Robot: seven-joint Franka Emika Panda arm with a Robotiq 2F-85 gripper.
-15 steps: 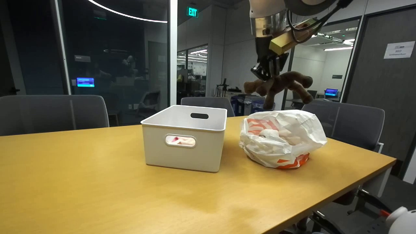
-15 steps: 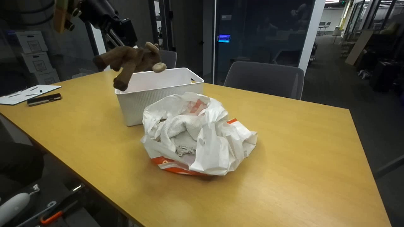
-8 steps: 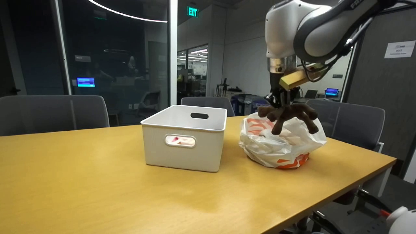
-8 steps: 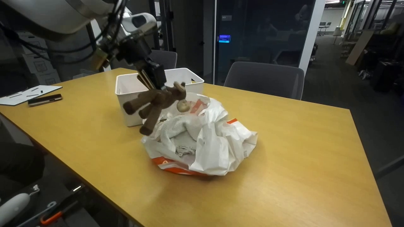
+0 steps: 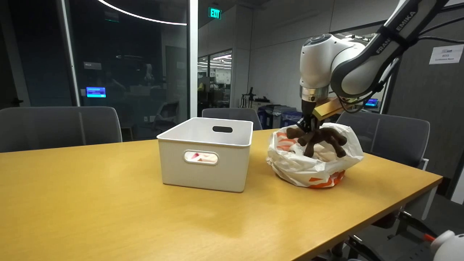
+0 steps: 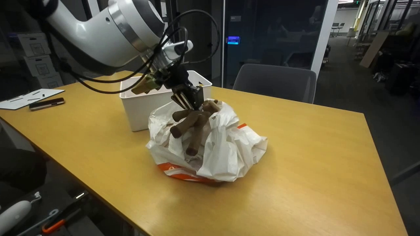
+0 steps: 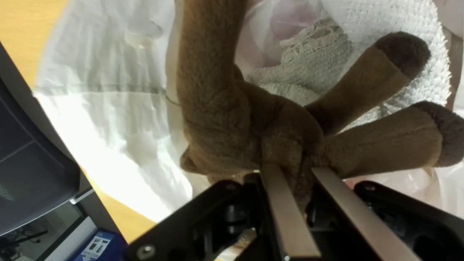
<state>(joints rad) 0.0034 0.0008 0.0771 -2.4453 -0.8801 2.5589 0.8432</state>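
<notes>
A brown plush animal with dangling legs hangs from my gripper. It shows in both exterior views (image 5: 323,137) (image 6: 187,125) and in the wrist view (image 7: 217,112). My gripper (image 7: 294,169) is shut on its body, with a fold of plush between the fingers; it also shows in both exterior views (image 5: 314,126) (image 6: 194,105). The plush is at the mouth of a crumpled white plastic bag with orange marks (image 5: 301,172) (image 6: 226,157) (image 7: 108,72). A whitish textured cloth (image 7: 391,21) lies inside the bag under the plush's legs. Whether the plush touches the cloth is unclear.
A white bin with handle slots (image 5: 203,174) (image 6: 141,109) stands beside the bag on the yellow wooden table (image 5: 127,210). Something pale and pink shows through its slot. A paper sheet (image 6: 24,98) and a dark flat object (image 6: 46,104) lie farther along. Chairs (image 5: 386,139) surround the table.
The arm has brought the held plush down and across, from above and beside the bag to the bag's mouth. The bag and bin have stayed in place.
</notes>
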